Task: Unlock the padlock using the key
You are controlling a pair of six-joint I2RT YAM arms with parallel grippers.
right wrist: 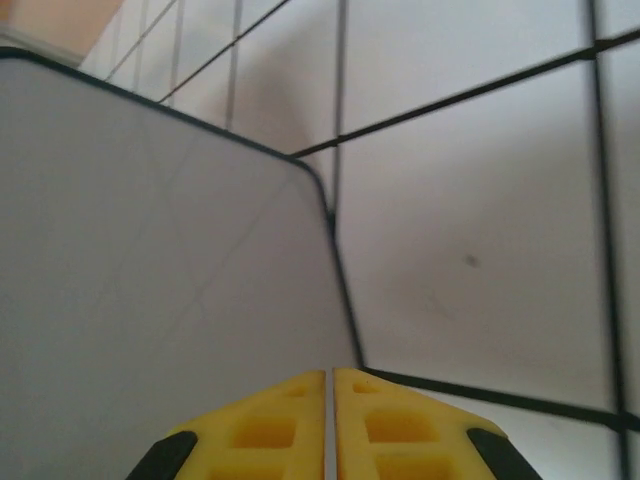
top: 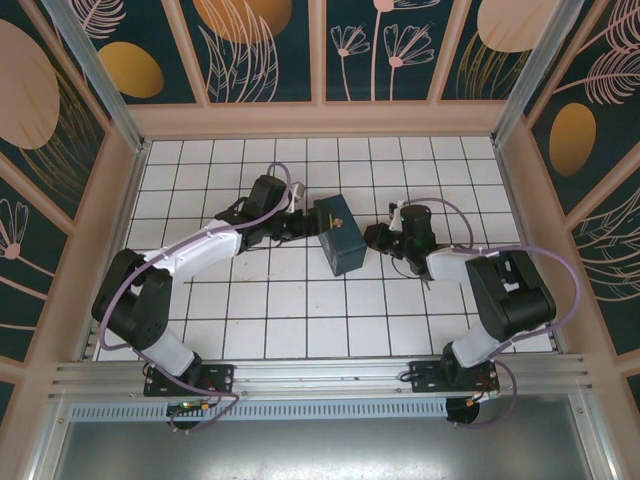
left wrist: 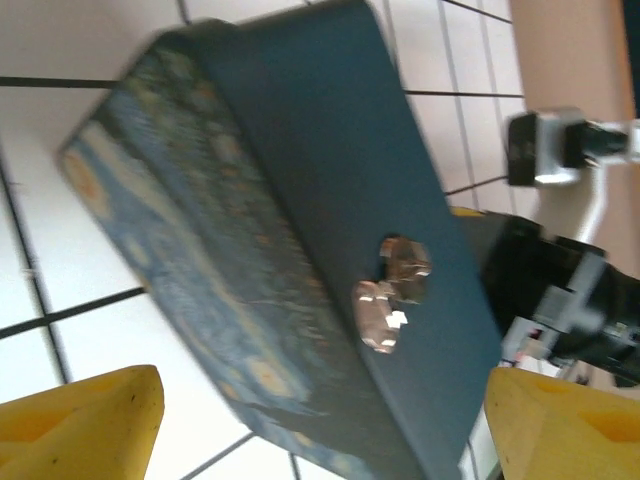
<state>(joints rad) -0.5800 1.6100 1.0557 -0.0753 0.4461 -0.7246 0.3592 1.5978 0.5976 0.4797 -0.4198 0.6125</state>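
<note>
We are reading this as the approach step, before any key meets a keyhole. The blue tin box (top: 338, 238) is lying in the middle of the overhead frame on the white tiled table (top: 250, 320), with one arm reaching in from each side.

Our left gripper (left wrist: 322, 425) is holding its yellow fingers wide apart at the lower corners of its wrist view. The near end of the box is sitting between them, and we are not seeing either finger touching it. On the box's dark face, right of centre in that view, a small shiny fitting (left wrist: 392, 292) is catching the light. We cannot tell whether this is the padlock or only the clasp.

Our right gripper (right wrist: 330, 420) is pressing its fingers together at the bottom of its own view, just beside a pale flat surface at the left, probably a side of the box. We cannot tell whether the key is pinched between them.

Next, we judge, the left fingers are going to need to close on the box to steady it. The right must then bring a key tip square to the lock, which is a fine alignment.
</note>
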